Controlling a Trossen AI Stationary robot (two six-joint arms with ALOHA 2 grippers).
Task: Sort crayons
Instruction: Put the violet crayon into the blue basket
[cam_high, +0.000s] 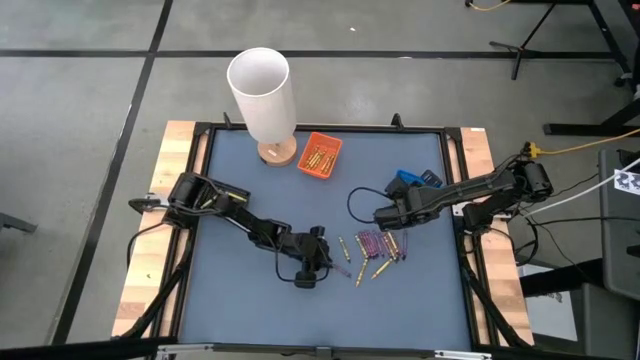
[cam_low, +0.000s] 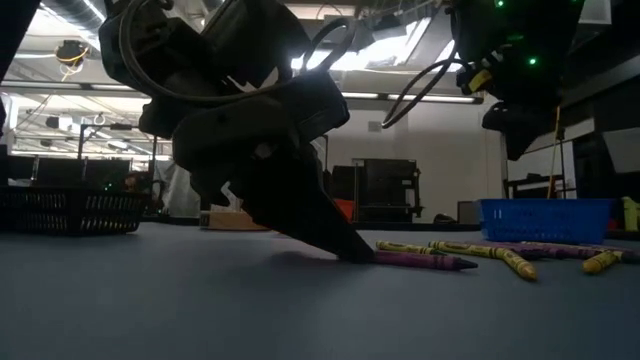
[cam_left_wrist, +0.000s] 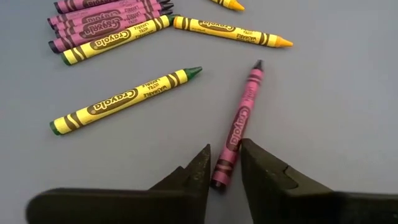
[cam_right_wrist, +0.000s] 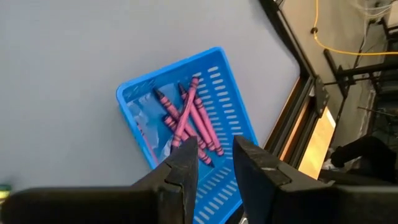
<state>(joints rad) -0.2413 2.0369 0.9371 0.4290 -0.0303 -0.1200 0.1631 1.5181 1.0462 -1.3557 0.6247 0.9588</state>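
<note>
The left tool (cam_left_wrist: 225, 165) is down on the tabletop (cam_high: 240, 190), its fingers straddling the blunt end of a purple crayon (cam_left_wrist: 239, 125) with narrow gaps either side; no firm pinch shows yet. This looks like the pick-up step. Next it probably must close, lift, and carry the crayon to the blue tray (cam_right_wrist: 186, 130) at about two o'clock, where purple ones already lie. The right tool (cam_right_wrist: 214, 165) hovers over that tray, part open, holding nothing.
</note>
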